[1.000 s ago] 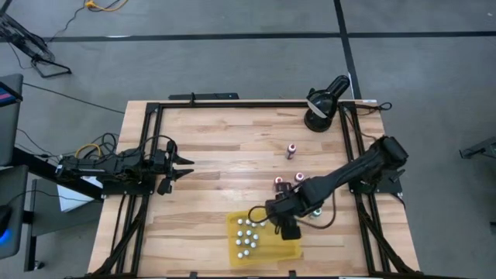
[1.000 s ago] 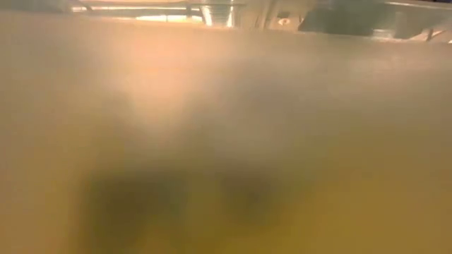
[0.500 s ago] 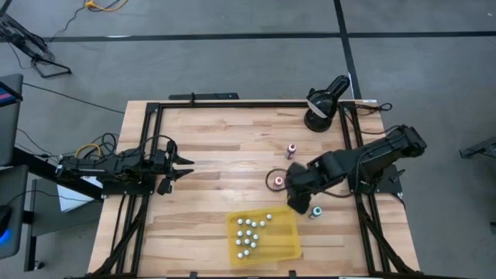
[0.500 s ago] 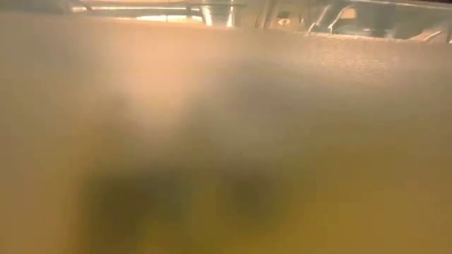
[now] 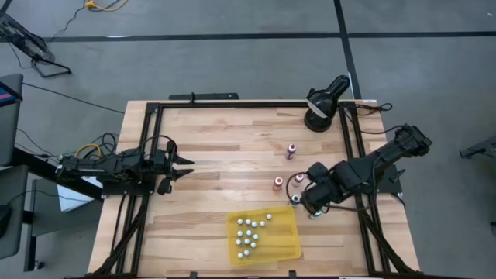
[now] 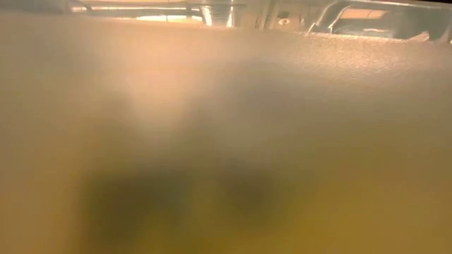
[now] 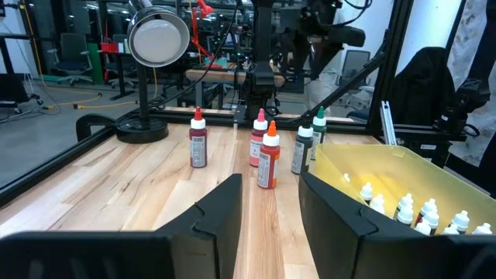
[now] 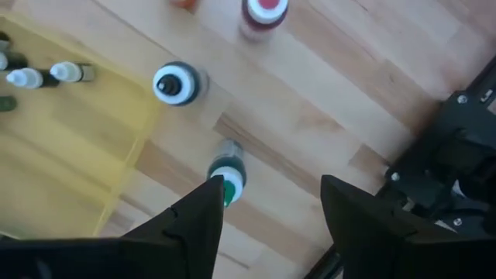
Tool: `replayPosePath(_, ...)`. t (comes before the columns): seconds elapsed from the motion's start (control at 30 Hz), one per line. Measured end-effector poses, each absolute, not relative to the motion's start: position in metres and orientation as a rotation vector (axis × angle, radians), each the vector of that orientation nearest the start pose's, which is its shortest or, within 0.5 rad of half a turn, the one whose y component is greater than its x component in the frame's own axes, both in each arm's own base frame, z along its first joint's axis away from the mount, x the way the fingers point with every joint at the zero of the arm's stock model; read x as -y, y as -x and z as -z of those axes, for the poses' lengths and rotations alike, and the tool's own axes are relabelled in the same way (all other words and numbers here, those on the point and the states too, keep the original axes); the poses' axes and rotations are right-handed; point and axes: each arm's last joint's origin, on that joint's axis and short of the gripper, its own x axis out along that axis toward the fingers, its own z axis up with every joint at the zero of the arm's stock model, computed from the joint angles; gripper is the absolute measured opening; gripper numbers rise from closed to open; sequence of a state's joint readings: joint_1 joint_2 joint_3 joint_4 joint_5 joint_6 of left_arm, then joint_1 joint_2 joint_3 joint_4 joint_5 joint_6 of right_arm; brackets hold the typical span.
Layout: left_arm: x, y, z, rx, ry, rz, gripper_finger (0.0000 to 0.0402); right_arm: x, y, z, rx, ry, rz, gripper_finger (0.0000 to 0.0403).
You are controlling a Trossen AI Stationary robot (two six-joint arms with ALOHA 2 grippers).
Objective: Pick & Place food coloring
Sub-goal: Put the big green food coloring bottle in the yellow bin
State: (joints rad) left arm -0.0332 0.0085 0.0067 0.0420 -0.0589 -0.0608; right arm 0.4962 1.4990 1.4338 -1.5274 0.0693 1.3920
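The wooden table carries a yellow tray near its front edge, with white-capped food coloring bottles lying inside. The right gripper, fingers spread and empty, hangs just beside the tray's right corner, over a green-capped bottle; four more bottles stand close by. The left gripper waits parted at the left side.

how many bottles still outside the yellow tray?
5: red-capped bottle near the lamp; pink-capped bottle and orange-capped bottle mid-table; black-capped bottle and green-capped bottle beside the tray.
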Motion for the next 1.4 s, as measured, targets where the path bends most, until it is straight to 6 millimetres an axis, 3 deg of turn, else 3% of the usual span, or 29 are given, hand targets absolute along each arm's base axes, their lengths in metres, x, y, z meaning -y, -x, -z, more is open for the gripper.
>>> replayPosePath(0.23,0.002,-0.098,-0.169,0.041,0.063,-0.025,0.0121,-0.136,-0.208,-0.310,-1.376,-0.540,0.671,0.0217)
replayPosePath(0.5,0.002,-0.098,-0.169,0.041,0.063,-0.024,0.0121,-0.159,-0.200,-0.268,-1.386,-0.465,0.452,0.0230)
replayPosePath(0.7,0.002,-0.098,-0.169,0.041,0.063,-0.024,0.0121,-0.156,-0.193,-0.245,-1.435,-0.359,0.436,0.0231)
replayPosePath(1.4,0.002,-0.098,-0.169,0.041,0.063,-0.025,0.0121,-0.157,-0.191,-0.203,-1.385,-0.240,0.278,0.0230)
